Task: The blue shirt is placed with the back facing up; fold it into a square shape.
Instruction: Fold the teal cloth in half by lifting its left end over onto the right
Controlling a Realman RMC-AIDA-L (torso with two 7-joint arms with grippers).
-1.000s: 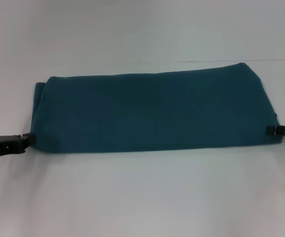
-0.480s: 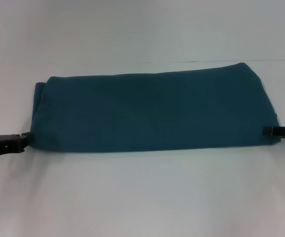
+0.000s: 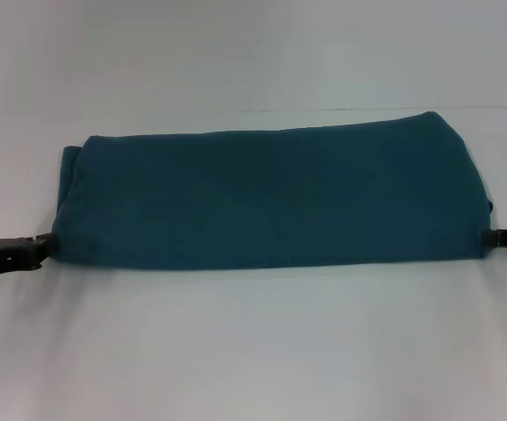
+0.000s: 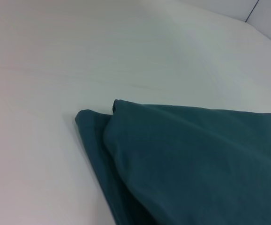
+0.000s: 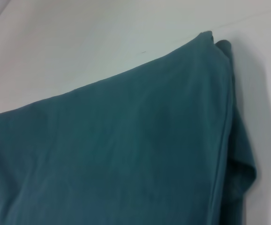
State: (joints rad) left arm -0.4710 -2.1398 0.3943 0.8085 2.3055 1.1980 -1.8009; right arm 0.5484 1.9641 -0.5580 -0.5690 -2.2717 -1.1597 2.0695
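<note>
The blue shirt point(image 3: 271, 193) lay folded into a long band across the middle of the white bench point(image 3: 253, 351), plain side up. Compared with a second earlier, the right gripper point(image 3: 506, 237) had slid outward off the shirt's right end, only its tip near the cloth, while the left gripper point(image 3: 34, 250) stayed touching the left near corner (whether either pair of jaws was open or closed could not be told). The wrist views showed what the head view did not: stacked layers at each end point(image 4: 102, 150), with a loose fold hanging at the right point(image 5: 241, 164).
</note>
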